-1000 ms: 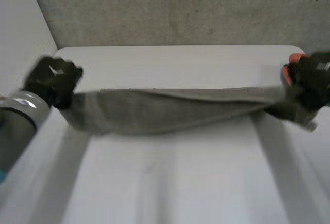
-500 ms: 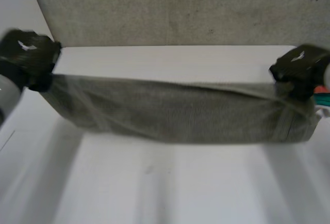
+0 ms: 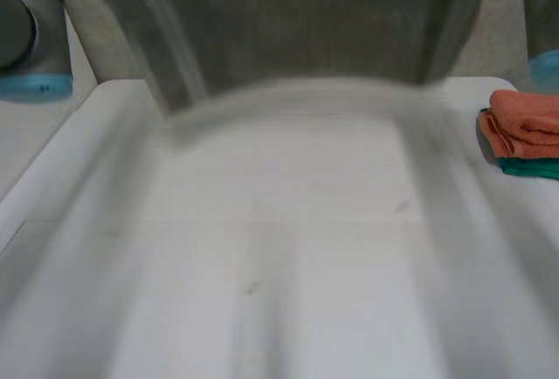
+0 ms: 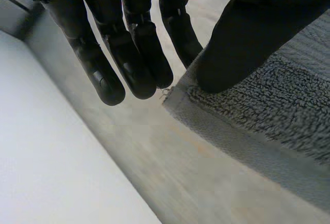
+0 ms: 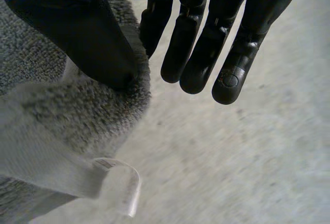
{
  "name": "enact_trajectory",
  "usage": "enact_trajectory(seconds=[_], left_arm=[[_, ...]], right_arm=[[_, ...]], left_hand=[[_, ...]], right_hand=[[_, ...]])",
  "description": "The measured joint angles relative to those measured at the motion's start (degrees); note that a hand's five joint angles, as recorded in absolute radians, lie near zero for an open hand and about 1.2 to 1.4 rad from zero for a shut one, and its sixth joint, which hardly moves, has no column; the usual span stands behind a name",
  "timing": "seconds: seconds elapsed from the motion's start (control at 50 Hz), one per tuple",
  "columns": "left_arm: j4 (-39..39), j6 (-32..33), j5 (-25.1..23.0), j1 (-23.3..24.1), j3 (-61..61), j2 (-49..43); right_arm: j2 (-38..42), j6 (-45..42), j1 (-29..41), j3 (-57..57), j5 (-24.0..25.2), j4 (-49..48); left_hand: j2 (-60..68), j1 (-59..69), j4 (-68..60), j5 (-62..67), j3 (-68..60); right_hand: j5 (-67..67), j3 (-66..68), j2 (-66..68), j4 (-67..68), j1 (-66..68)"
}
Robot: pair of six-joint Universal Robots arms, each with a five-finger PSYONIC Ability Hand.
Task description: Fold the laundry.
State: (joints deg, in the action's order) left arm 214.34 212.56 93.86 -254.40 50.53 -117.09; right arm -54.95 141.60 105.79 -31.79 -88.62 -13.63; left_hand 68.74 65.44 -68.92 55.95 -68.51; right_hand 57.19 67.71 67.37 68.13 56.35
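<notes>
Two corners, one hand apiece: the left hand (image 4: 136,48) pinched its corner of the grey towel (image 3: 306,30) between thumb and straight fingers, and the right hand (image 5: 198,48) did likewise at the other end, near the label (image 5: 119,187). The towel hung high between the arms, its long axis running side to side and its lower edge over the table's (image 3: 288,265) far part. Neither hand was nearer, so I judged that laying it down would take both together.

Soft, even light falls on the white tabletop (image 3: 288,248), which reads bright and matte. The raised grey towel (image 3: 306,21) looks dimmer above its far edge (a flat, shaded tone throughout). A faint sheen lies on the black left robot hand (image 4: 131,48) and right robot hand (image 5: 227,53).
</notes>
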Motion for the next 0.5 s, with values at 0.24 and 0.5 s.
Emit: enact_trajectory(seconds=[0.24,0.5], left_arm=[[-0.79,-0.03,-0.32,-0.25,10.77,1.62],[-3.30,1.12,-1.69,-1.85,35.27,-5.47]], right_arm=[[3.45,-0.02,2.35,-1.41,0.77,9.41],[18.54,-3.31,3.31,-11.49,3.31,19.98]], left_hand=[[0.00,0.00,0.00,0.00,0.00],[0.01,0.00,0.00,0.00,-0.01]], right_hand=[[0.15,0.00,0.00,0.00,0.00],[0.15,0.00,0.00,0.00,0.00]])
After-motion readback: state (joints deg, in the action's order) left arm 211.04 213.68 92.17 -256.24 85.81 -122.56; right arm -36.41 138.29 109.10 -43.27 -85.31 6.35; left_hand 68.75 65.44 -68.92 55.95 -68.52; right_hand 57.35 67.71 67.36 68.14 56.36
